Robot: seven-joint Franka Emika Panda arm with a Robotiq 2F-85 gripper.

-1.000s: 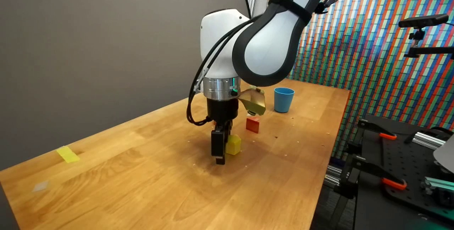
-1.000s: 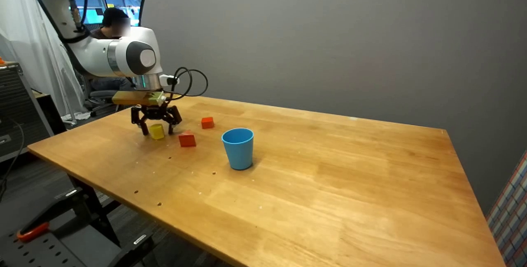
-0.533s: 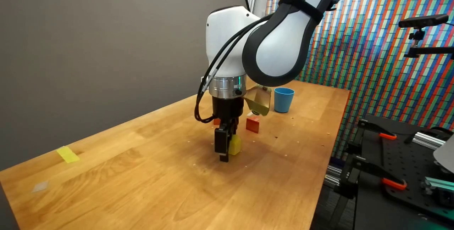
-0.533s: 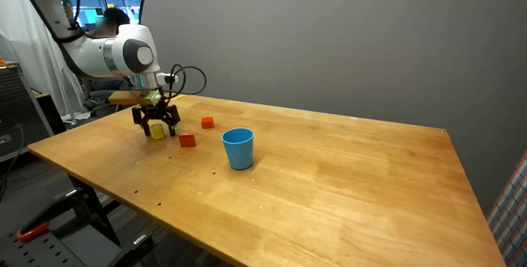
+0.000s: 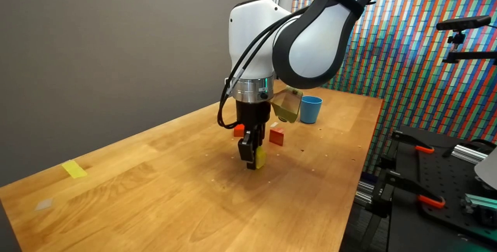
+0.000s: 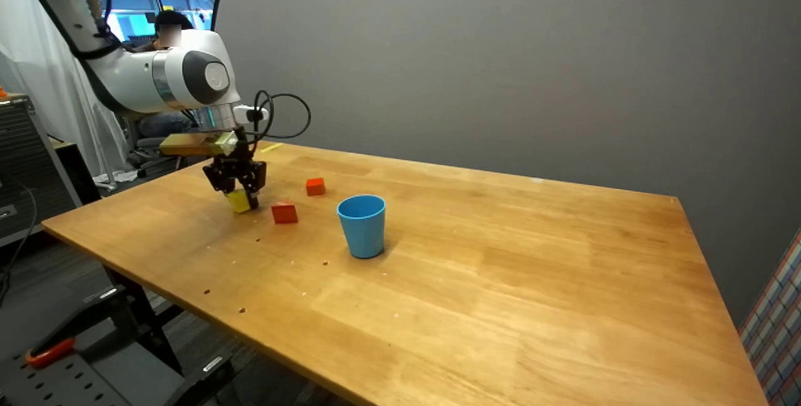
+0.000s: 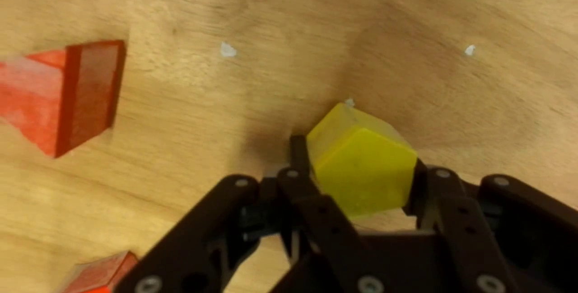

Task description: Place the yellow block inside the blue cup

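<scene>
Black fingers point(image 7: 299, 155) of the hand point(image 7: 359, 166) are closed on the yellow block point(image 7: 368, 173), one touching each side of it in the wrist view. In both exterior views the hand's body is above the block; whether it touches the surface point(image 6: 500, 268) I cannot tell. The blue cup point(image 6: 363, 231) stands upright, well apart from the yellow block, a red block point(image 6: 285, 212) between them.

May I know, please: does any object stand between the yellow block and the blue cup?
Yes. In both exterior views, a red block stands roughly on the straight line from the yellow block to the blue cup. It looks shorter than the cup, so lifting first would probably clear it.
</scene>
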